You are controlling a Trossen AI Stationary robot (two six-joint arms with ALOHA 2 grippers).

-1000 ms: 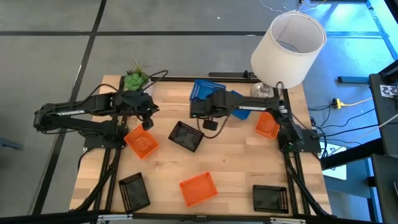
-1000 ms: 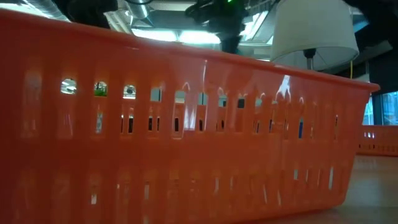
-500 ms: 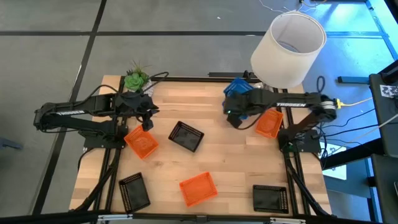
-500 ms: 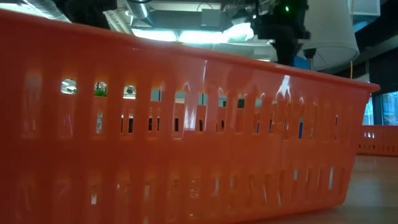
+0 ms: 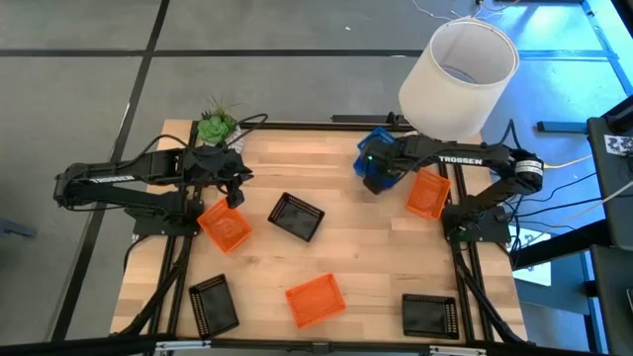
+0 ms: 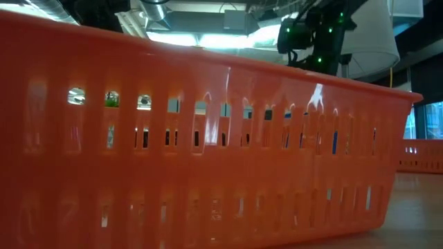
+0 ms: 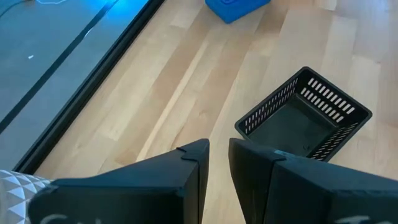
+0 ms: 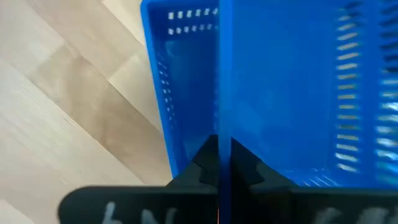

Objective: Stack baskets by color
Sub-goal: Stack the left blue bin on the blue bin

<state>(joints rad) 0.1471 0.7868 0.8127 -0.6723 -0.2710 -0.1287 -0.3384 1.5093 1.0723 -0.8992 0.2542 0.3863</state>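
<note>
My right gripper is near the table's far right, shut on a blue basket, beside an orange basket. More blue mesh shows close beyond the held wall; I cannot tell whether they touch. My left gripper hovers at the left over the far edge of another orange basket. Its fingers stand a narrow gap apart with nothing between them. A black basket rests on its base mid-table. A third orange basket lies near the front and fills the low view. My right gripper pinches one side wall of the blue basket at its rim, one finger inside the basket and one outside. The fingers come from above, pointing steeply down. The basket hangs below them, its wall seen edge-on between the fingertips.
Two black baskets sit at the near left and near right. A green plant stands at the far left corner. A white lamp shade rises over the far right corner. Bare wood lies between the middle baskets.
My right gripper, staying shut, has carried the blue basket from the far middle toward the table's right edge. It sank and rolled its wrist on the way. The basket now hangs by the far right, next to the orange basket there.
</note>
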